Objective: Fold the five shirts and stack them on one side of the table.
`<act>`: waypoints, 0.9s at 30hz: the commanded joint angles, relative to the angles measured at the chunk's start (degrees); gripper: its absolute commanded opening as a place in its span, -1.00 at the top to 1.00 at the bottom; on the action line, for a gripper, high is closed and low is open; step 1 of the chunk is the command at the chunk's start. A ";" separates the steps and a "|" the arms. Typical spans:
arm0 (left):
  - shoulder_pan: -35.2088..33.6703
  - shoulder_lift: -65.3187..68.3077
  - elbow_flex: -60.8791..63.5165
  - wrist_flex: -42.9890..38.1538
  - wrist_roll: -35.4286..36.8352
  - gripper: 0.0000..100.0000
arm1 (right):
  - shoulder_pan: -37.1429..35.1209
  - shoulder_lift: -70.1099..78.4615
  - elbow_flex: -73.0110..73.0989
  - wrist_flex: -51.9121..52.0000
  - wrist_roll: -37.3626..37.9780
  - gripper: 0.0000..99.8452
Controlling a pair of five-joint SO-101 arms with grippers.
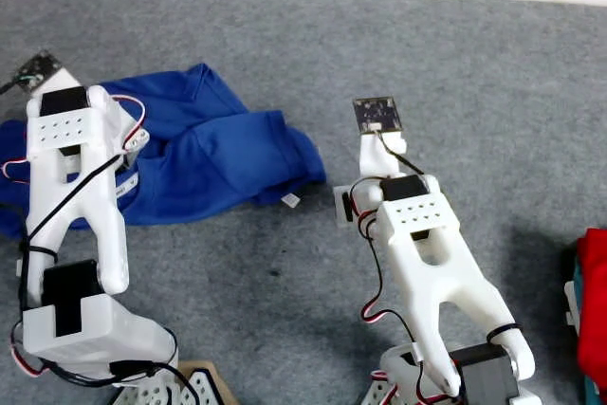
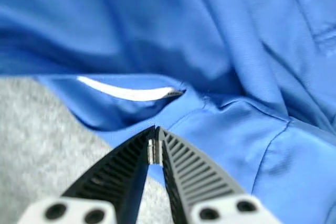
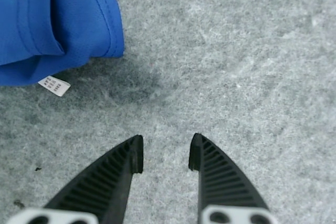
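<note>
- Counter: grey, felt-like surface, light wall along its far edge.
- Blue shirt: lies crumpled and unfolded on the left half of the counter. It shows deep creases and a stitched hem, and one rounded corner bulges toward the middle.
- Left arm: white, stretched forward over the shirt's left part, with its wrist above the cloth.
- Right arm: white, reaching forward near the counter's middle, with its wrist just beside the shirt's bulging corner.
- Red garment: a strip of it shows at the counter's right edge, well apart from the blue shirt.
- Left pincer: jaws pressed together, tips at a folded edge of the blue shirt. No cloth is nipped between them.
- Right pincer: jaws parted a moderate way with nothing between them, over bare counter near the shirt's hem.
- White tag: small label lying on the counter, poking out from under the shirt's corner.
</note>
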 commanded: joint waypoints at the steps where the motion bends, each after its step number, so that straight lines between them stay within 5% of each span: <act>1: 0.75 -2.68 -0.31 0.35 1.85 0.98 | -0.31 -0.48 -0.22 -0.92 0.88 0.68; 5: 0.75 -2.68 -0.31 -1.14 2.46 0.90 | -0.31 -0.48 -0.22 -0.92 0.88 0.68; 12: 1.01 -2.59 2.24 -1.76 9.32 0.21 | -0.31 -0.48 -0.22 -0.84 0.88 0.68; 27: 0.66 4.09 9.36 -17.93 9.76 0.33 | -0.31 -0.48 -0.13 -0.75 0.97 0.68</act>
